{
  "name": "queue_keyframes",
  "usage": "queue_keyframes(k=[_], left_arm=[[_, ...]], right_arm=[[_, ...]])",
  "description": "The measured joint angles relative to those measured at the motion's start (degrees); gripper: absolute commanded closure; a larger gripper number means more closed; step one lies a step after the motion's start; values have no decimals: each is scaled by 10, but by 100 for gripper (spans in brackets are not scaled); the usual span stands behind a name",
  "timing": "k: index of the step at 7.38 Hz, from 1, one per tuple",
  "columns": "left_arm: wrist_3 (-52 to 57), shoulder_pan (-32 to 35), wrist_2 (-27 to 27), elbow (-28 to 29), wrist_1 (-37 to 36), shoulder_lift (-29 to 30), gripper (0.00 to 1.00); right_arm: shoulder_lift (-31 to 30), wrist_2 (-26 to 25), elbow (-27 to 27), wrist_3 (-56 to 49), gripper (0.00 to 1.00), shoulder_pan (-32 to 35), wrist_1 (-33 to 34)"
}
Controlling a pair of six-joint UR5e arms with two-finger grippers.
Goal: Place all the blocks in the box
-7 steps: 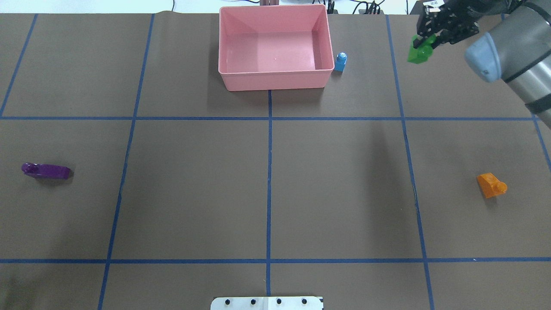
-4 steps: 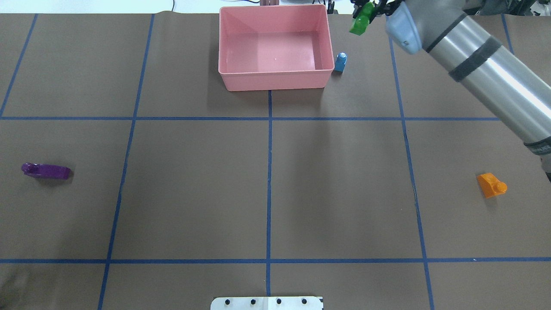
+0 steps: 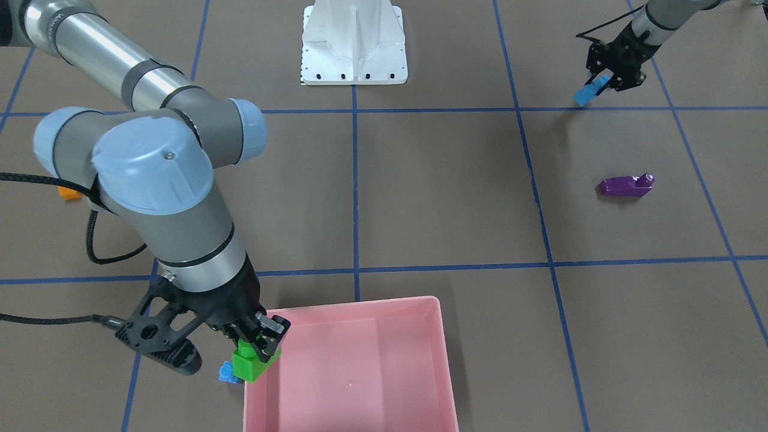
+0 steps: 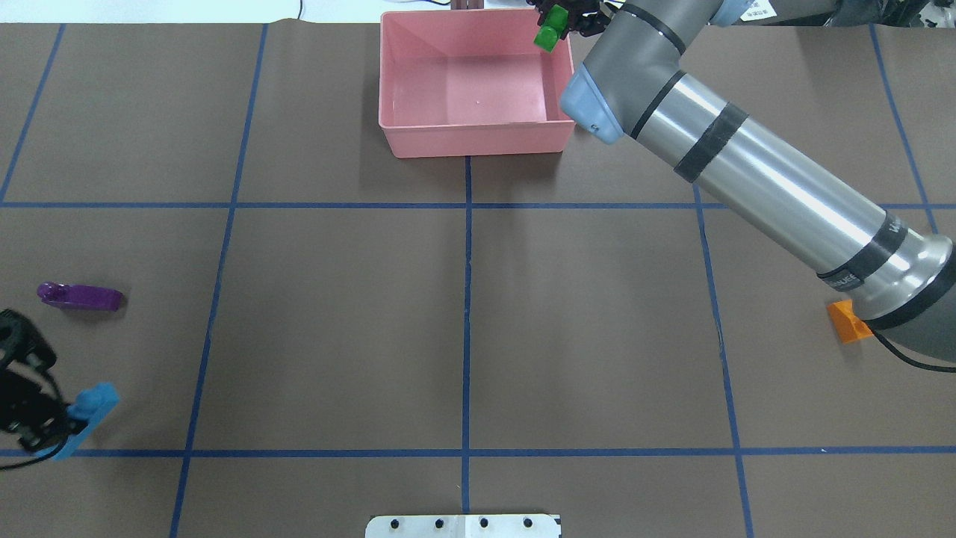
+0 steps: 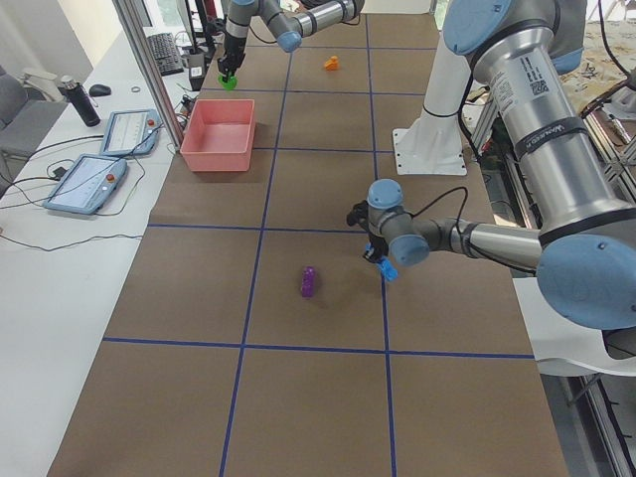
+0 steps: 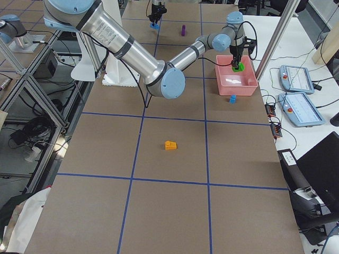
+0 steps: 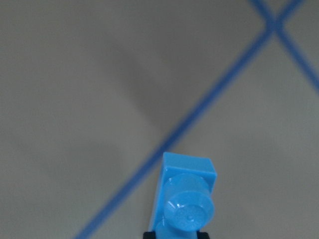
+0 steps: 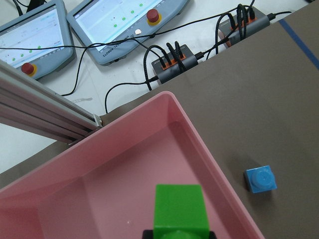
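Observation:
My right gripper (image 4: 560,16) is shut on the green two-stud block (image 4: 551,36) and holds it over the far right corner of the pink box (image 4: 463,90), just inside the rim (image 8: 178,211). The tiny blue block (image 8: 260,179) stands on the table just outside the box's right wall; my arm hides it in the overhead view. My left gripper (image 4: 63,430) is shut on the long blue block (image 4: 89,415), lifted above the table at the near left. The purple block (image 4: 78,296) lies just beyond it. The orange block (image 4: 844,320) lies at the right, partly under my right arm.
The white robot base (image 3: 354,45) stands at the table's near edge. Operator tablets (image 8: 119,20) and cable hubs (image 8: 172,62) lie just past the table's far edge behind the box. Blue tape lines grid the brown table.
My right arm has swung left with the green block, from right of the box to over its far right corner. My left gripper has come into view at the near left holding the long blue block.

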State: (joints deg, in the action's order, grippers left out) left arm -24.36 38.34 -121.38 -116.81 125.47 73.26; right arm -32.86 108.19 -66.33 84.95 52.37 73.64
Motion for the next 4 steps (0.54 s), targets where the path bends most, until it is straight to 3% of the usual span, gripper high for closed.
queue_keyframes(k=[2, 4], left_arm=[[1, 88, -19, 33, -186, 224, 100], [-23, 141, -20, 159, -239, 414, 100]], right_arm=[[0, -9, 10, 15, 0, -19, -18], [-1, -6, 8, 13, 0, -24, -21]])
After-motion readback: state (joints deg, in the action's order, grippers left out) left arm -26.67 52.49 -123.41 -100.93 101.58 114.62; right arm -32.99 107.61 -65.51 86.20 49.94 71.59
